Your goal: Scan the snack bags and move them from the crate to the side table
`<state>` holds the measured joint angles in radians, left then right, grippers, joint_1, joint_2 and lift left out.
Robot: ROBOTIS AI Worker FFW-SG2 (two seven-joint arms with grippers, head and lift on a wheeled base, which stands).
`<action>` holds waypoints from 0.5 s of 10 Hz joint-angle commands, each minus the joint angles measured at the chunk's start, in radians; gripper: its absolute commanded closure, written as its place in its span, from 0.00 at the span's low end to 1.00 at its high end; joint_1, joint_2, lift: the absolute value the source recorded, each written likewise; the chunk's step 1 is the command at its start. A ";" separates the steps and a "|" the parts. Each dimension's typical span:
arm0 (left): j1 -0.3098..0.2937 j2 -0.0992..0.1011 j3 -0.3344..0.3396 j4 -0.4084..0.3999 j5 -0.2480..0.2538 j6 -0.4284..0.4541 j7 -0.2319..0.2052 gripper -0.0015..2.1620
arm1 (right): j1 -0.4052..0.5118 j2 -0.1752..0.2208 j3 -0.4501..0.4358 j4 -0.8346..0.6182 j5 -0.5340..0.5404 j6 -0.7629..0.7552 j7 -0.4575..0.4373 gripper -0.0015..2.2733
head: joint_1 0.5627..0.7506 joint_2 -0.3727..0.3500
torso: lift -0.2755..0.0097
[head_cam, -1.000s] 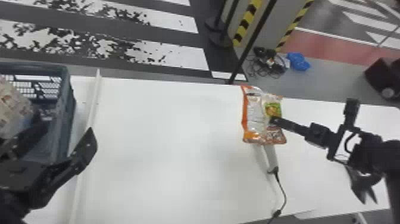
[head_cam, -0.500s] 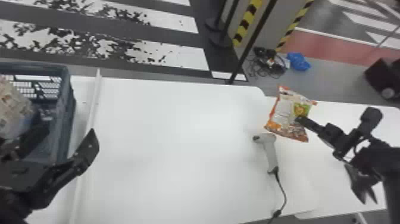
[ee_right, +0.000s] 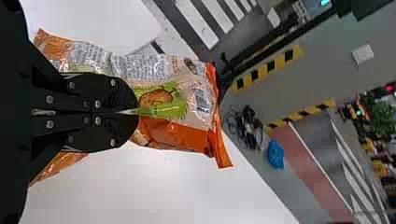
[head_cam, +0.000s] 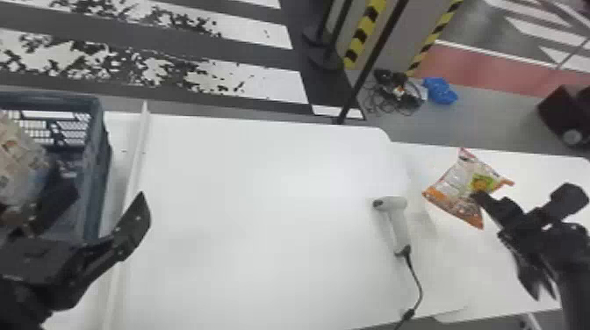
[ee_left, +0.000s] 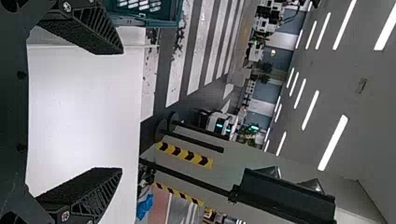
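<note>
In the head view my right gripper [head_cam: 480, 197] holds an orange and clear snack bag [head_cam: 452, 184] over the side table [head_cam: 540, 175]. The right wrist view has that gripper [ee_right: 135, 112] shut on the pinched middle of the snack bag [ee_right: 182, 135], whose ends spread out past both fingers. At the left, my left gripper [head_cam: 105, 206] is beside the blue-grey crate [head_cam: 94, 175], where a beige snack bag [head_cam: 17, 162] lies. The left wrist view has this gripper [ee_left: 122, 111] open, nothing between its fingers. A grey handheld scanner [head_cam: 397, 219] rests near the main table's right end.
The white main table [head_cam: 263, 210] lies between the arms, with a raised white strip [head_cam: 137, 162] beside the crate. The scanner's dark cable [head_cam: 419, 285] runs to the near edge. Behind the tables stand a black pole [head_cam: 373, 57] and striped posts.
My right gripper has carried the orange snack bag rightward, from above the scanner to over the side table, uncovering the scanner. The left arm has hardly moved.
</note>
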<state>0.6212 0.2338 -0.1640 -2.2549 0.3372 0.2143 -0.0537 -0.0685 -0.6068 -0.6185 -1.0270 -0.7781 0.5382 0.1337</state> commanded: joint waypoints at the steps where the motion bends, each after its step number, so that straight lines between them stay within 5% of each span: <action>1: 0.000 0.001 -0.003 -0.002 0.000 0.000 0.000 0.05 | -0.013 0.007 0.008 0.067 -0.073 -0.054 -0.123 0.94 | 0.70 0.03 | 0.66; 5: 0.000 0.004 -0.015 -0.003 0.000 0.000 -0.008 0.05 | -0.033 0.032 0.029 0.176 -0.095 -0.204 -0.200 0.92 | 0.70 0.03 | 0.66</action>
<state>0.6212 0.2376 -0.1775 -2.2576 0.3375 0.2141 -0.0614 -0.1011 -0.5800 -0.5900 -0.8544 -0.8727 0.3381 -0.0666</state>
